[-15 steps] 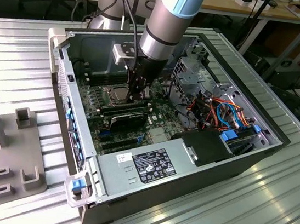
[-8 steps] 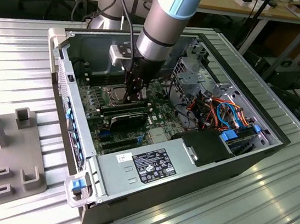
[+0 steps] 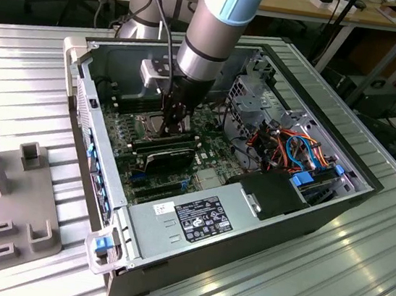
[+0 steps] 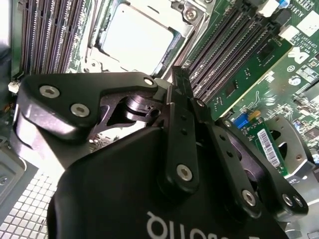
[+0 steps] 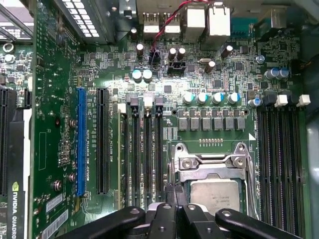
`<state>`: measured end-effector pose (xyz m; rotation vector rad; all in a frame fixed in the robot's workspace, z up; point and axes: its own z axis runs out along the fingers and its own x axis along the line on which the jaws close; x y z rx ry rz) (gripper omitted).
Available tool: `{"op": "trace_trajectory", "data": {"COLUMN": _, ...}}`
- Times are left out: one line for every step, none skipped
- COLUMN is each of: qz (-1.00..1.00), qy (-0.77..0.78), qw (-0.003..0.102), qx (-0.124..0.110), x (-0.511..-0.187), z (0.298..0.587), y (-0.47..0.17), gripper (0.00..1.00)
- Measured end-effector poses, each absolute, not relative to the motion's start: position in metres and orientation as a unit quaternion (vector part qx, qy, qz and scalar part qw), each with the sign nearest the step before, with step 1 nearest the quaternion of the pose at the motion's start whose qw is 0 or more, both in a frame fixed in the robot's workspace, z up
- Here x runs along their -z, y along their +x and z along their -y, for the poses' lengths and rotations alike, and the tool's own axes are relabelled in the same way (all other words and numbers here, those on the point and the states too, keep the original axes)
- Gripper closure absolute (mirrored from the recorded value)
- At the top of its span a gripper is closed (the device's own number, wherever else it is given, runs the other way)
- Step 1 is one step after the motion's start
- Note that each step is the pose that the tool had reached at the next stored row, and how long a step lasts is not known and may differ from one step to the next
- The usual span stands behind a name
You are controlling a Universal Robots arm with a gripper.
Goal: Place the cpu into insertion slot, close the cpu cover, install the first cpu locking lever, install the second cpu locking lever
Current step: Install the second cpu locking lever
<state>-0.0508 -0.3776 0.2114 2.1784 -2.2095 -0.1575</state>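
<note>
The gripper hangs low over the board with its fingers drawn together and nothing held; just beyond, the cpu sits in the slot under the lowered cover; the work looks to be at the levers, so press straight down, clear of the memory slots beside the socket.

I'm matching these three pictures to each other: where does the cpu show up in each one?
Exterior view: the cpu lies on the motherboard inside the open case, just to the exterior view's left of the gripper.
First wrist view: the cpu sits under the cpu cover, just beyond the gripper.
Second wrist view: the cpu is the bright square beyond the gripper.
Shared landmark: the memory slots beside it.
</note>
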Motion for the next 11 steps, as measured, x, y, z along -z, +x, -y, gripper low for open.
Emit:
{"op": "trace_trajectory", "data": {"qz": 0.709, "qy": 0.703, "qw": 0.016, "qx": 0.052, "x": -0.2112, "z": 0.3778, "y": -0.0514, "gripper": 0.89}}
{"op": "trace_trajectory", "data": {"qz": 0.705, "qy": 0.707, "qw": 0.016, "qx": 0.053, "x": -0.2111, "z": 0.3781, "y": -0.0519, "gripper": 0.89}}
{"op": "trace_trajectory", "data": {"qz": 0.702, "qy": 0.71, "qw": 0.015, "qx": 0.053, "x": -0.2109, "z": 0.3784, "y": -0.0523, "gripper": 0.89}}
{"op": "trace_trajectory", "data": {"qz": 0.701, "qy": 0.711, "qw": 0.015, "qx": 0.053, "x": -0.2109, "z": 0.3784, "y": -0.0523, "gripper": 0.89}}
{"op": "trace_trajectory", "data": {"qz": 0.701, "qy": 0.711, "qw": 0.015, "qx": 0.053, "x": -0.2108, "z": 0.3784, "y": -0.0523, "gripper": 0.89}}
{"op": "trace_trajectory", "data": {"qz": 0.701, "qy": 0.711, "qw": 0.015, "qx": 0.053, "x": -0.2107, "z": 0.3785, "y": -0.0524, "gripper": 0.89}}
{"op": "trace_trajectory", "data": {"qz": 0.701, "qy": 0.711, "qw": 0.015, "qx": 0.053, "x": -0.2106, "z": 0.3785, "y": -0.0524, "gripper": 0.89}}
{"op": "trace_trajectory", "data": {"qz": 0.701, "qy": 0.711, "qw": 0.015, "qx": 0.053, "x": -0.2105, "z": 0.3785, "y": -0.0524, "gripper": 0.89}}
{"op": "trace_trajectory", "data": {"qz": 0.7, "qy": 0.712, "qw": 0.015, "qx": 0.053, "x": -0.2101, "z": 0.3785, "y": -0.0524, "gripper": 0.89}}
{"op": "trace_trajectory", "data": {"qz": 0.7, "qy": 0.712, "qw": 0.015, "qx": 0.054, "x": -0.2098, "z": 0.3785, "y": -0.0524, "gripper": 0.89}}
{"op": "trace_trajectory", "data": {"qz": 0.7, "qy": 0.712, "qw": 0.015, "qx": 0.054, "x": -0.2094, "z": 0.3785, "y": -0.0523, "gripper": 0.89}}
